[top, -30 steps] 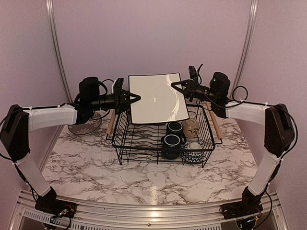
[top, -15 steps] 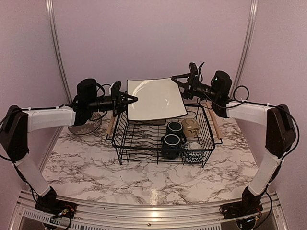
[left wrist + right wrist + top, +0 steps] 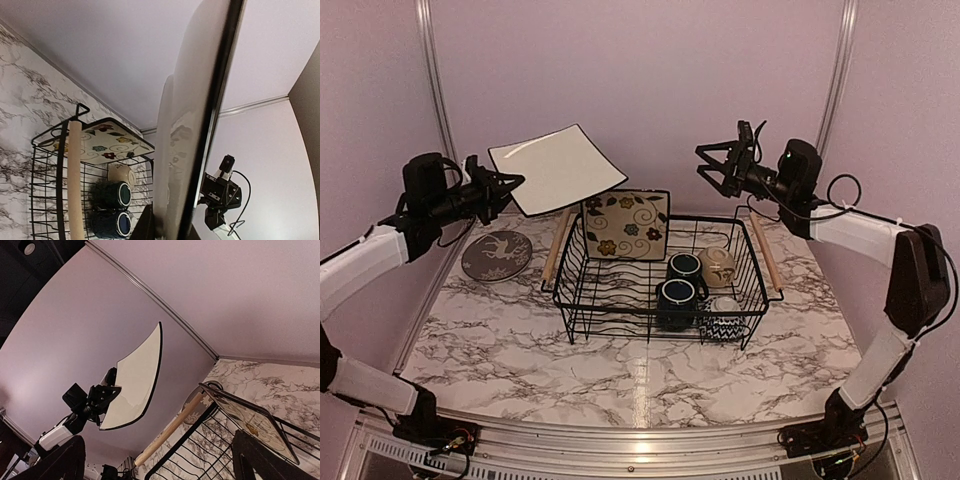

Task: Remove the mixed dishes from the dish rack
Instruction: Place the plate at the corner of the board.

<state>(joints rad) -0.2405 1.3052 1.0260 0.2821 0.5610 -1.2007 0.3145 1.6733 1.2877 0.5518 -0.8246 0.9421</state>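
Note:
A plain cream square plate [image 3: 558, 168] with a black rim hangs in the air left of the dish rack [image 3: 620, 300], above the table. My left gripper [image 3: 510, 185] is shut on its left edge; the left wrist view shows this plate [image 3: 200, 100] edge-on between the jaws. My right gripper [image 3: 715, 165] stands open and empty above the rack's back right corner, its fingers [image 3: 60, 460] wide apart. Inside the rack are a leaning floral square plate [image 3: 625, 225], two dark blue mugs [image 3: 677, 300], a beige bowl [image 3: 718, 265] and a chevron bowl [image 3: 723, 322].
A grey deer-pattern plate [image 3: 497, 255] lies flat on the marble table [image 3: 520, 350] left of the rack. The rack's wooden handles [image 3: 557, 250] run along its left and right sides. Purple walls close in behind and on both sides.
My right gripper opened, let go of the square plate and drew back to the right. My left arm swung the plate up and left, clear of the rack, uncovering the floral plate.

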